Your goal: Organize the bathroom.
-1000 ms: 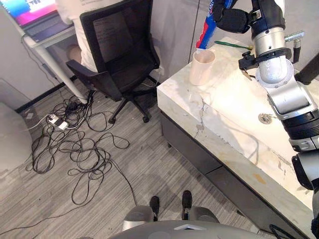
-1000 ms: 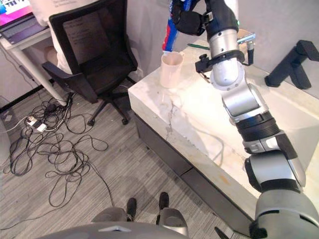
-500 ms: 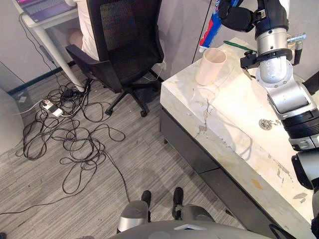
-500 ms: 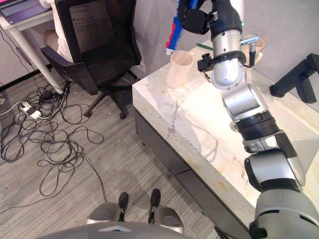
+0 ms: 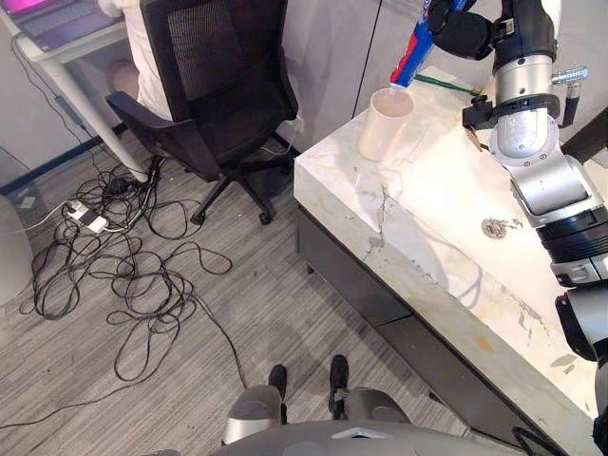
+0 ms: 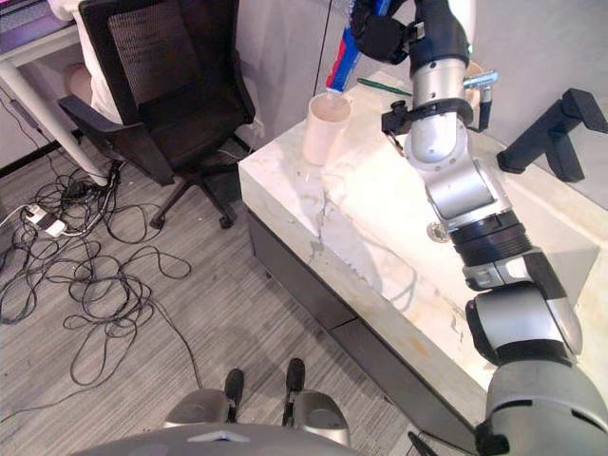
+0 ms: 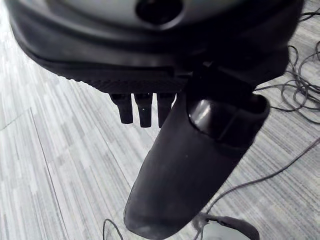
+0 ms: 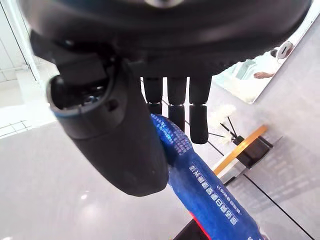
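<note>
The toothpaste tube (image 5: 415, 52) hangs tilted in the right hand (image 5: 463, 30), its lower, capped end at the rim of the pale cup (image 5: 385, 123) that stands near the far corner of the marble counter (image 5: 446, 237). The right wrist view shows the grip plainly: the thumb and fingers (image 8: 189, 110) are curled round the blue tube's upper part (image 8: 205, 185), pinching it from both sides. Held high like that, the free length below can point down into the cup's mouth — a sensible hold for dropping it in upright. I judge the step in hand to be stowing the tube in the cup, and it looks nearly lined up; whether the tip is already inside the rim or just above it I cannot tell.

A green toothbrush (image 5: 448, 86) lies flat on the counter just behind the cup, likely next to go the same way. A dark faucet (image 6: 549, 133) stands at the counter's far side, well clear of the arm.

The left hand (image 7: 175, 165) hangs idle over the grey floor (image 7: 55, 150), fingers straight and holding nothing. Off the counter, a black office chair (image 5: 214, 85) with a seated person stands beside tangled cables (image 5: 123, 275) — none of it in the way
</note>
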`<state>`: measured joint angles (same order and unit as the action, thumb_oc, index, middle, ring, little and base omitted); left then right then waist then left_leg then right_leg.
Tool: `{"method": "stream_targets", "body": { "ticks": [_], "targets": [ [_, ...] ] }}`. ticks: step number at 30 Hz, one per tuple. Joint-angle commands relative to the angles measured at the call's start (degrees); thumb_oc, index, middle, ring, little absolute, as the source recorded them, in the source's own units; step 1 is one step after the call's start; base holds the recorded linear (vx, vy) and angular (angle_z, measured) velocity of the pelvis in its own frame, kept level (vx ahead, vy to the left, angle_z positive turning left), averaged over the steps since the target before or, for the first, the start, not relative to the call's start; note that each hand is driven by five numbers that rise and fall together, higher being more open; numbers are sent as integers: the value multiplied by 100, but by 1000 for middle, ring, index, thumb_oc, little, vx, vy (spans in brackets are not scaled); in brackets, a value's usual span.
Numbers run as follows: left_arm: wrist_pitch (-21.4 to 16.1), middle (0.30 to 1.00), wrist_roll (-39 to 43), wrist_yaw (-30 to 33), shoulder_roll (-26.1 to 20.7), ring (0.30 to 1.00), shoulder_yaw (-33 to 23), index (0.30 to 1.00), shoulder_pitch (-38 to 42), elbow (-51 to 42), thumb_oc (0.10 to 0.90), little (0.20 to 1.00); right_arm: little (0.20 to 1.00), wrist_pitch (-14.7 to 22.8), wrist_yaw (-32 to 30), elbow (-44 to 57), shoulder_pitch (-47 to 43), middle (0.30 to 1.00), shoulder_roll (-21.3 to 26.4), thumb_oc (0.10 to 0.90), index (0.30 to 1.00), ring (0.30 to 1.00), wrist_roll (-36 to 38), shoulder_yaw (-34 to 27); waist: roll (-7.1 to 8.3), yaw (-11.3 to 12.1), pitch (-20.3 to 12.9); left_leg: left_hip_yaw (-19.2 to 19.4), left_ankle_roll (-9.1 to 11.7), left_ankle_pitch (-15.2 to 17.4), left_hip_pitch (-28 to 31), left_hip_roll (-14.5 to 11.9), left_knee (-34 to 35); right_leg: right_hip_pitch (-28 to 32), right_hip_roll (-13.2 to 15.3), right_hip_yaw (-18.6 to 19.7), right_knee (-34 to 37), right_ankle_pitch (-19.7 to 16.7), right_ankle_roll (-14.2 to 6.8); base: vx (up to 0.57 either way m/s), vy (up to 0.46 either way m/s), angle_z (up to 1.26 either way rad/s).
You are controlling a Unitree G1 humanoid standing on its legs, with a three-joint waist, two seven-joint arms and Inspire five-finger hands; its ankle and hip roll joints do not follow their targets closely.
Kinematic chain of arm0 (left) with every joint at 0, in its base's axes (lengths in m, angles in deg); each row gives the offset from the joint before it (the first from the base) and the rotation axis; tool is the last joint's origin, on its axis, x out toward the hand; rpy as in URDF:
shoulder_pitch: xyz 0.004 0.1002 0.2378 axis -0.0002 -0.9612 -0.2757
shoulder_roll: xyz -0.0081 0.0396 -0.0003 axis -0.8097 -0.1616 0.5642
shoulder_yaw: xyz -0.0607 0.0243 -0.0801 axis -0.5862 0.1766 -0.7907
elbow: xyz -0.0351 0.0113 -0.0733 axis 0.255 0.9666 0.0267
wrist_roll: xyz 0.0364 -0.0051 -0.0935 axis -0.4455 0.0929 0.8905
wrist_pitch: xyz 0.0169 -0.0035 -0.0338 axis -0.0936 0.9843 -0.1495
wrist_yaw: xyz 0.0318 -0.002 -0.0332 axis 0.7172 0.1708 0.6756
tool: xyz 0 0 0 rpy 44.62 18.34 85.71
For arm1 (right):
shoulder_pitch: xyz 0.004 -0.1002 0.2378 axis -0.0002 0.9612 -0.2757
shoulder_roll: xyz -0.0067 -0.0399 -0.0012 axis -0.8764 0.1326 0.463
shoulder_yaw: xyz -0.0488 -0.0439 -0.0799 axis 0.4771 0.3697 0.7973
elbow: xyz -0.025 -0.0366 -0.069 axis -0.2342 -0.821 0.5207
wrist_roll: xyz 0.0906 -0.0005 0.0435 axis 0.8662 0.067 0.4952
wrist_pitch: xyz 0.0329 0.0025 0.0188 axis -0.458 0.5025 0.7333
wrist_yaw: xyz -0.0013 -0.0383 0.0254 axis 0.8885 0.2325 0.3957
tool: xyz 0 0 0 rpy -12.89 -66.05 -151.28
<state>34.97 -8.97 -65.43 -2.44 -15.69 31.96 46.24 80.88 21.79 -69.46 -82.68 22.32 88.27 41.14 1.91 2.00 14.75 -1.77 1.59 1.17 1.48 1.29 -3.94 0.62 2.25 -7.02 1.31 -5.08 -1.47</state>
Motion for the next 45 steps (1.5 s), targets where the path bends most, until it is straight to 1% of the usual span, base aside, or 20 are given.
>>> {"method": "stream_targets", "body": {
  "ticks": [1,3,4,6,10,14,17,24,30,35,36,37,38,39,40,42,45],
  "targets": [
    [263,900,-6,203,-307,900,343,900,-274,347,800,900,300,462,-479,-108,-1311,300,18,400,300,300,-1,-411,-69,120,-544,625,5,451,-39,-597,-345,-284,-12,321,-727,883,-330,4,-13,-6],
    [247,900,14,204,-309,900,364,900,-265,362,800,900,300,460,-473,-110,-1302,300,10,400,300,300,42,-426,-64,119,-542,630,4,450,-50,-600,-359,-287,-14,329,-731,886,-327,-3,-2,-2],
    [259,900,-40,208,-300,900,369,900,-272,369,800,900,300,373,-513,-111,-1276,300,-8,400,300,300,157,-444,-58,120,-539,633,0,454,-48,-599,-378,-276,-14,336,-736,886,-319,0,-3,-4],
    [191,900,-34,208,-292,900,369,900,-288,407,800,900,300,375,-490,-154,-1264,300,-10,400,300,300,283,-476,-53,122,-534,626,7,469,-59,-600,-415,-264,-15,352,-728,881,-316,1,-1,-2],
    [178,900,-8,212,-283,900,369,900,-273,386,800,900,300,390,-454,-198,-1220,300,-89,400,300,300,344,-490,-59,124,-524,623,9,482,-80,-589,-455,-244,-6,386,-698,871,-325,2,6,-2],
    [265,900,41,240,-264,900,428,900,-202,411,800,900,300,339,-444,-254,-1153,300,-320,400,300,300,331,-526,-79,138,-491,614,11,464,-101,-588,-442,-250,22,373,-698,866,-337,-12,21,-6],
    [277,900,79,238,-262,900,445,900,-195,441,800,900,300,314,-393,-288,-1128,300,-387,400,300,300,311,-542,-86,138,-466,609,17,449,-104,-585,-417,-259,26,366,-690,854,-340,0,0,0],
    [176,900,28,214,-239,900,428,900,-179,465,800,900,300,227,-405,-443,-1066,300,-615,400,300,300,241,-496,-93,171,-401,600,13,448,-158,-586,-495,-252,30,374,-674,841,-324,0,0,0],
    [195,900,87,234,-236,900,482,900,-112,450,800,900,300,259,-474,-616,-1137,300,-695,400,300,300,197,-410,-124,180,-301,569,18,427,-222,-577,-528,-287,31,389,-670,815,-322,-6,-1,0],
    [229,900,133,195,-252,900,532,900,-54,438,800,900,300,246,-417,-686,-1195,300,-718,400,300,300,211,-376,-165,171,-216,538,24,392,-287,-570,-531,-351,33,393,-701,800,-314,-41,5,0],
    [227,900,120,169,-261,900,531,900,-46,441,800,900,321,252,-362,-716,-1193,321,-719,414,321,321,335,-360,-173,167,-206,528,26,392,-287,-563,-528,-356,31,395,-701,796,-316,0,0,0],
    [227,900,120,169,-261,900,531,900,-46,441,800,900,321,252,-362,-716,-1193,321,-719,414,321,321,335,-360,-173,167,-206,528,26,392,-287,-563,-528,-356,31,395,-701,796,-316,0,0,0],
    [218,900,109,154,-261,900,525,900,-53,440,800,900,639,246,-264,-716,-1169,639,-726,626,639,639,460,-361,-175,158,-202,529,27,394,-291,-557,-532,-354,31,403,-698,799,-315,0,0,0],
    [218,900,109,154,-261,900,525,900,-53,440,800,900,639,246,-264,-716,-1169,639,-726,626,639,639,460,-361,-175,158,-202,529,27,394,-291,-557,-532,-354,31,403,-698,799,-315,0,0,0],
    [211,900,92,132,-264,900,533,900,-51,424,800,900,900,154,9,-696,-1118,900,-775,800,900,900,704,-351,-177,145,-197,535,30,390,-293,-556,-528,-362,33,412,-705,805,-312,0,0,0],
    [243,900,-43,77,-260,900,526,900,-53,412,800,900,900,64,400,-636,-958,900,-919,800,900,900,900,-280,-160,120,-221,566,20,390,-279,-557,-543,-347,39,431,-712,811,-305,3,16,0],
    [266,900,-103,62,-262,900,532,900,-72,404,800,900,900,50,464,-594,-891,900,-954,800,900,900,1005,-236,-141,104,-234,581,11,397,-257,-560,-553,-336,36,462,-716,809,-306,35,11,-4]
  ]
}}
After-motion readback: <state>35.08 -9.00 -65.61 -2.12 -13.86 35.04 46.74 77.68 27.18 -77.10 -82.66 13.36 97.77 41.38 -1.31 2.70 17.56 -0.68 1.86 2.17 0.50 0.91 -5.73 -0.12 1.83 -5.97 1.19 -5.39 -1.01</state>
